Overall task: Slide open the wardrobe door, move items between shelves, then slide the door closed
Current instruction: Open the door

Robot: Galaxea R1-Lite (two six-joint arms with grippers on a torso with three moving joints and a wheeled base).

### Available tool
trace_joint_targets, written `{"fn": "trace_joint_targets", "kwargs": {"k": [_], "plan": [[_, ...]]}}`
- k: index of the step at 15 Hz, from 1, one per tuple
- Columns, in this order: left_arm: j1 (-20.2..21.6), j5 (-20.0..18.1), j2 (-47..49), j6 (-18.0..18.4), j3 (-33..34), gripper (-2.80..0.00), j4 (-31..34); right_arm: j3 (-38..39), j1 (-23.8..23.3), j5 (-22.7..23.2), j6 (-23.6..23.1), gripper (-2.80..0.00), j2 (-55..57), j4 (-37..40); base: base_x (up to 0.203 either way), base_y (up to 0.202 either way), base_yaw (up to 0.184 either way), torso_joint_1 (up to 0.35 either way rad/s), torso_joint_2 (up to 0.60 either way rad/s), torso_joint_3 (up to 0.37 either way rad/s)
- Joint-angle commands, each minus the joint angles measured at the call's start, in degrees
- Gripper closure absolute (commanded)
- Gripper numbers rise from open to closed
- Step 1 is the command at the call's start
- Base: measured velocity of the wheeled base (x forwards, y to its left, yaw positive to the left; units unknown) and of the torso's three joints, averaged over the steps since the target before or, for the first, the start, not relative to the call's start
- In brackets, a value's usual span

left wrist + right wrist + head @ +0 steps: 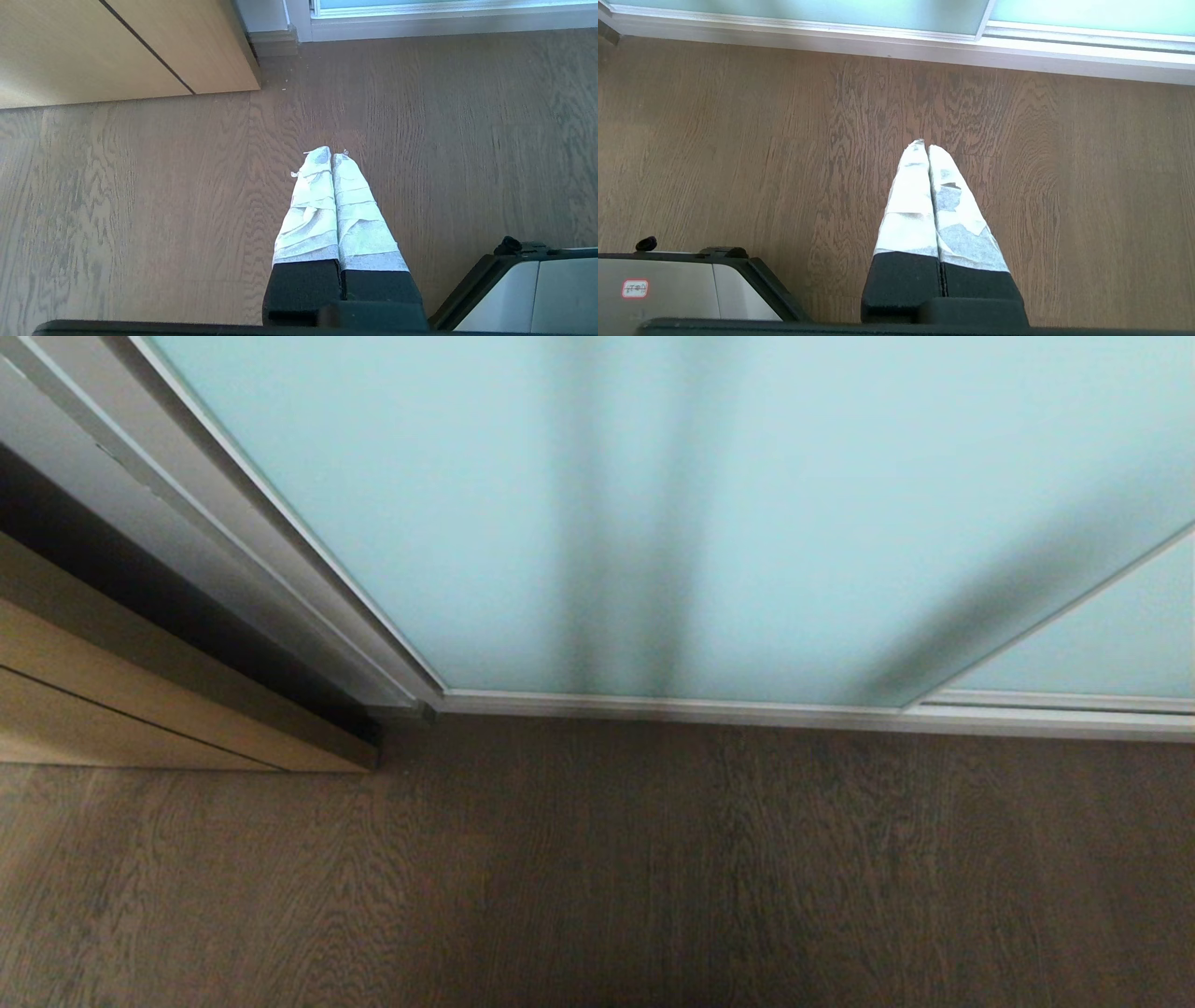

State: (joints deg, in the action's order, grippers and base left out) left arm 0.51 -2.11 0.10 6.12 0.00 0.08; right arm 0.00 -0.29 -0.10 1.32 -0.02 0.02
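Note:
The sliding wardrobe door [709, 513], a frosted pale blue-green glass panel in a thin silver frame, fills the upper head view and stands closed, reaching down to the floor track [672, 707]. Dark blurred shapes show through the glass. The items and the shelves are hidden behind it. Neither arm appears in the head view. My left gripper [331, 156] hangs over the wooden floor, shut, with nothing between its white-taped fingers. My right gripper [924, 145] likewise points at the floor, shut and empty; the door's bottom rail [896, 39] lies beyond it.
A second glass panel [1111, 644] overlaps at the right. A tan wooden door [112, 700] stands at the left, next to the wardrobe's grey side frame [187, 513]. Brown wood-grain floor [597, 877] lies before the wardrobe. Parts of my base [537, 289] show in both wrist views.

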Motion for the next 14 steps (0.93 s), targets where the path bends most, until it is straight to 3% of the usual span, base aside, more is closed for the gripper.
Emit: {"fn": "trace_joint_targets", "kwargs": {"k": [1, 12, 14], "plan": [[0.0, 0.0, 0.1, 0.0, 0.0, 0.0, 0.0, 0.0, 0.0, 0.0, 0.0, 0.0, 0.0, 0.0, 0.0, 0.0, 0.0, 0.0, 0.0, 0.0], [0.0, 0.4, 0.1, -0.7, 0.0, 0.0, -0.1, 0.0, 0.0, 0.0, 0.0, 0.0, 0.0, 0.0, 0.0, 0.0, 0.0, 0.0, 0.0, 0.0], [0.0, 0.5, 0.1, 1.0, -0.1, 0.0, 0.3, 0.0, 0.0, 0.0, 0.0, 0.0, 0.0, 0.0, 0.0, 0.0, 0.0, 0.0, 0.0, 0.0]]}}
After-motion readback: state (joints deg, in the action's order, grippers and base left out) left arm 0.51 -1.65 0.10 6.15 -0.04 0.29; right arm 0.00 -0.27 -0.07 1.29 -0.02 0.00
